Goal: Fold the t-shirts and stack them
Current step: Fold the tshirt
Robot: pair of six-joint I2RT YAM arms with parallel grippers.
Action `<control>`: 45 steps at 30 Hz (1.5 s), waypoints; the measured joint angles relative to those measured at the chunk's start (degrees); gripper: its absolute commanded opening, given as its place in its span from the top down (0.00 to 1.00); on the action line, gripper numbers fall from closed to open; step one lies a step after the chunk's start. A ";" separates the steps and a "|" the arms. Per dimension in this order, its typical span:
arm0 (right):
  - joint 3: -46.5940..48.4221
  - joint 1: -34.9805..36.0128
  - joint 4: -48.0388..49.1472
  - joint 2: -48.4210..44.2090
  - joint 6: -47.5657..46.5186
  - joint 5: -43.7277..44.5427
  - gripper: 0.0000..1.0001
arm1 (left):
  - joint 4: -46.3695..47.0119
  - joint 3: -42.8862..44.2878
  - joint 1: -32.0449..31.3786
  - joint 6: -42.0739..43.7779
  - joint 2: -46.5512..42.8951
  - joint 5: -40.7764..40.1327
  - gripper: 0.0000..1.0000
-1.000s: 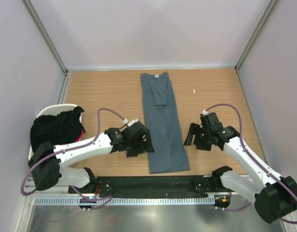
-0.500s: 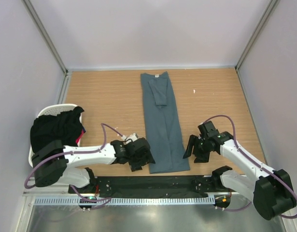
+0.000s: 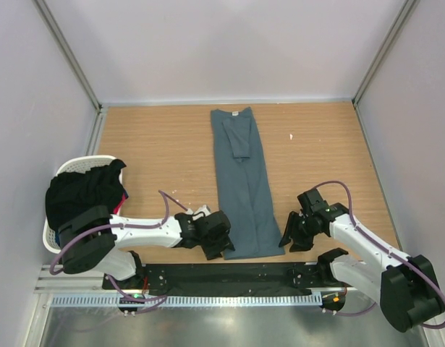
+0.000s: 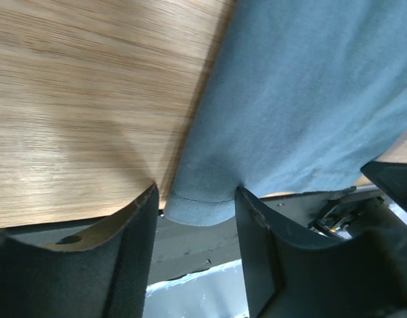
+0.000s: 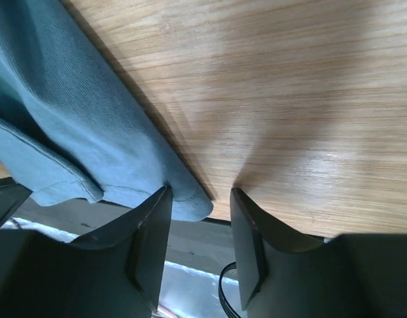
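table (image 3: pixel 157 144): wood, pale walls (image 3: pixel 222 50) on three sides | shirt (image 3: pixel 242 181): blue-grey, folded narrow, flat mid-table; near hem at table edge | left gripper (image 4: pixel 196 199): part open, astride near-left hem corner; no grip | right gripper (image 5: pixel 200 195): part open, astride near-right corner

The right end effector (image 5: pixel 200 193) is seen low over the wooden table (image 5: pixel 289 99), its jaws held apart. A layered corner of the slate blue-grey t-shirt (image 5: pixel 77 132) is framed between the dark fingers (image 5: pixel 147 252), at the table's edge. A stitched hem is shown at the left.
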 measured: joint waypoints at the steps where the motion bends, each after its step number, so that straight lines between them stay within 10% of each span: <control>1: -0.24 0.00 0.11 -0.02 0.28 -0.35 0.55 | -0.04 0.00 0.00 -0.13 0.07 0.02 0.50; 12: -2.23 -0.11 2.27 -1.29 2.40 -3.02 0.66 | -2.49 1.11 0.00 -1.11 1.36 0.28 0.59; 19: -4.22 -0.15 3.50 -2.43 3.48 -4.61 0.94 | -2.58 1.99 0.00 -0.44 3.23 1.31 0.99; 34: -2.69 -0.20 0.83 -6.71 5.84 -9.46 0.99 | -13.49 9.70 1.51 5.99 1.44 0.46 1.00; 45: 18.05 -0.22 2.56 10.88 4.98 -8.74 0.99 | -18.16 18.01 18.45 18.49 -3.08 1.90 1.00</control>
